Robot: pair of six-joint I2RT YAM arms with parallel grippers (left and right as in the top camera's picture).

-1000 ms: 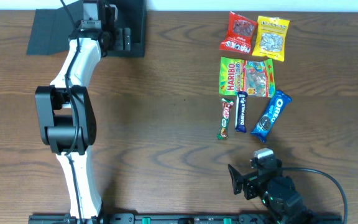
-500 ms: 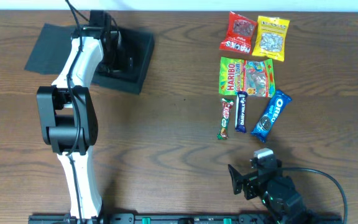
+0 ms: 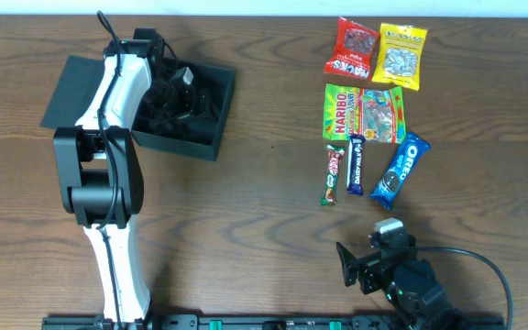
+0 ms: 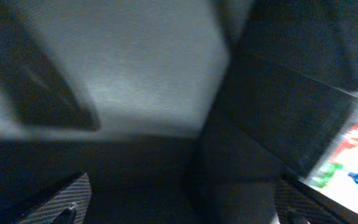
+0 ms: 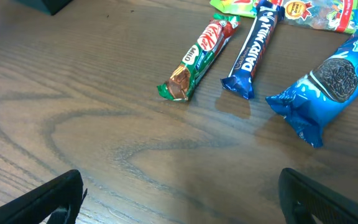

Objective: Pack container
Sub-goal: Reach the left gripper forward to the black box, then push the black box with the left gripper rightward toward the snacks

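The black container [image 3: 178,145] lies open at the upper left of the table, its lid flap [image 3: 73,90] spread out to the left. My left gripper [image 3: 180,95] reaches down inside it. The left wrist view shows mostly the container's dark inner walls [image 4: 135,74], and the left gripper [image 4: 179,214] has its jaws wide apart with nothing seen between them. My right gripper [image 3: 367,261] is open and empty low at the front right. In its wrist view the right gripper [image 5: 182,199] hovers over bare wood, short of the snacks.
Snacks lie at the right: a red packet [image 3: 352,49], a yellow packet [image 3: 401,55], a Haribo bag [image 3: 363,115], a KitKat bar [image 3: 335,174], a Dairy Milk bar [image 3: 357,165] and an Oreo pack [image 3: 400,170]. The last three also show in the right wrist view, the Oreo nearest.
The container has slid away from the table's back edge, towards the front and right, with my left gripper inside it. The right arm has not moved.
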